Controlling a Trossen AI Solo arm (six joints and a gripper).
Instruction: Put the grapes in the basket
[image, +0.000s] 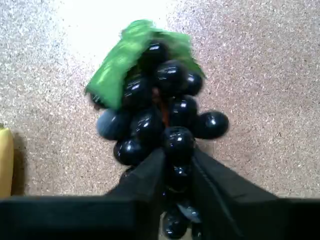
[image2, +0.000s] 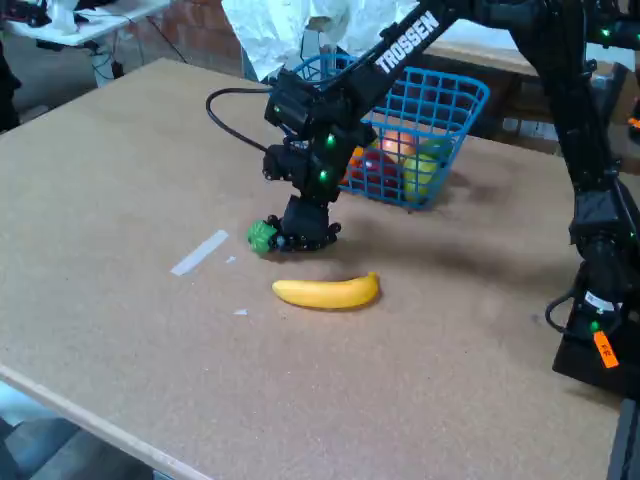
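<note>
Pincer (image: 177, 170): your two black fingers are drawn in around the lower berries of the grapes (image: 160, 107), touching them on both sides in the wrist view. The fixed view shows the pincer low over the bunch on the tabletop (image2: 120, 180); whether the bunch has cleared the surface cannot be told.

Grapes: small cluster of glossy black berries with a bright green leaf (image: 125, 60) at the far end, pointing away from your wrist. It lies on the tabletop, between the banana (image2: 328, 291) and the basket (image2: 455, 105), apart from both.

Handling, as a judgement: light, hard-skinned and slick. Berries probably hang loosely on a central stem, so the bunch may sag or swing. Hold across the middle of the cluster near the stem; your present hold sits at the tail end and a berry could slip out.

Basket: blue wire grid, open top, already holding coloured fruit.

Banana: yellow, just in front of the bunch.

Writing: "TROSSEN" in white along the arm (image2: 405, 45). An orange tag (image2: 604, 348) near the base, unreadable.
</note>
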